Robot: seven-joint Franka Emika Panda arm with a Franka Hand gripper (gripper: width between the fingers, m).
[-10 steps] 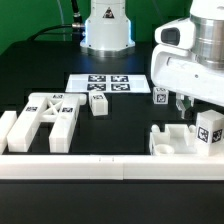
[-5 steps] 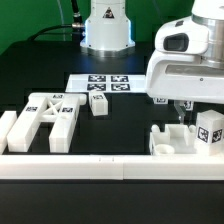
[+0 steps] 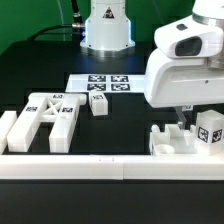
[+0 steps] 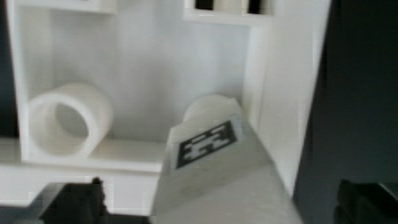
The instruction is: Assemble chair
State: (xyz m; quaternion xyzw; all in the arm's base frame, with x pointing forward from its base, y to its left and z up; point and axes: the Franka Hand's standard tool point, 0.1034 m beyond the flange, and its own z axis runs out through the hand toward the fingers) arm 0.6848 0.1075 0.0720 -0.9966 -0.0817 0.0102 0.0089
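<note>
**Chair (image 3: 48, 112) mostly in loose parts, tool spread over a tagged piece**

We see only one piece set in another yet. On the exterior view's left, the X-braced frame (image 3: 60, 120) lies flat on the black counter (image 3: 130, 120), just behind the rail (image 3: 100, 166). A short block (image 3: 98, 103) stands near the marker board (image 3: 100, 85). On that view's right sit a low panel (image 3: 172, 140) and, standing in its corner, the tagged piece (image 3: 208, 130), both under the arm (image 3: 185, 65).

From the wrist we look down on what we take to be that piece (image 4: 214, 150), with an open ring (image 4: 63, 125) on the white part beside it. The tool (image 4: 222, 198) is spread: one dark fingertip shows on each side of the piece, and neither seems to touch it.

We judge these parts stiff, light and smooth, so they will not give under pressure but may slip or twist. We would take the piece by its two flat opposite sides, squarely and low, clear of the rounded end. A skewed grip could tip it in the panel.
</note>
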